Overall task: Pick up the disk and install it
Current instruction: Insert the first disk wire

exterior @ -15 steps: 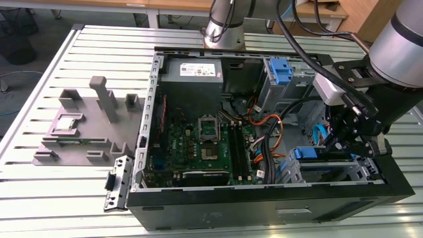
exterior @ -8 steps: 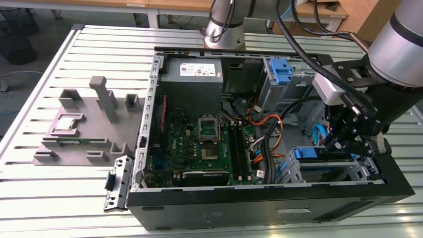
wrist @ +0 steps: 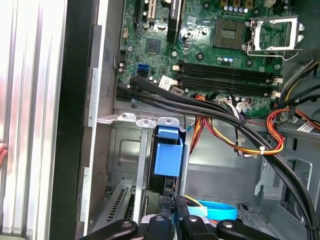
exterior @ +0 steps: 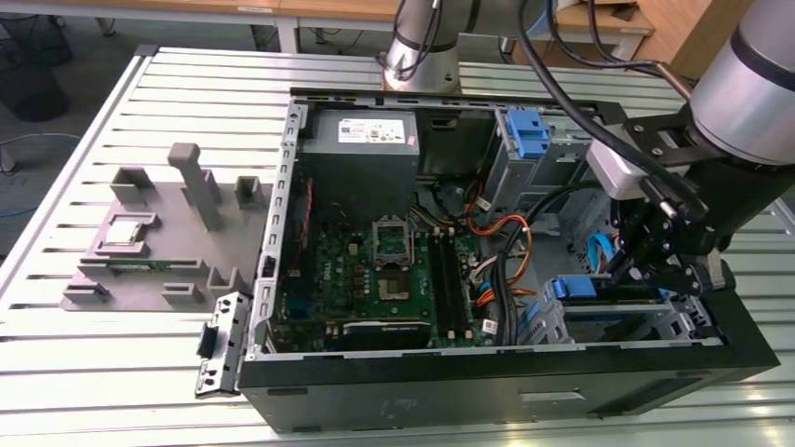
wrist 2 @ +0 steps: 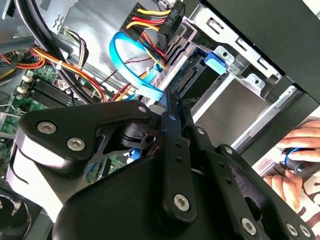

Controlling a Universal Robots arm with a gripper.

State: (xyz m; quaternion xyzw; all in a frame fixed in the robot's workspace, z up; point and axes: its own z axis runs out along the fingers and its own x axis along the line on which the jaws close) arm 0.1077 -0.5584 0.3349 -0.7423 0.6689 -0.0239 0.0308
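End effector (exterior: 665, 265) above disk (exterior: 605, 291) in drive cage.

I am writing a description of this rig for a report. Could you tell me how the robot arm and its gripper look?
The arm has thick silver-grey tube segments with darker grey joints, and black cables run along it. A white block sits at the wrist. The gripper is black, built of flat linkage plates joined by silver screws; its jaws are narrow black bars.
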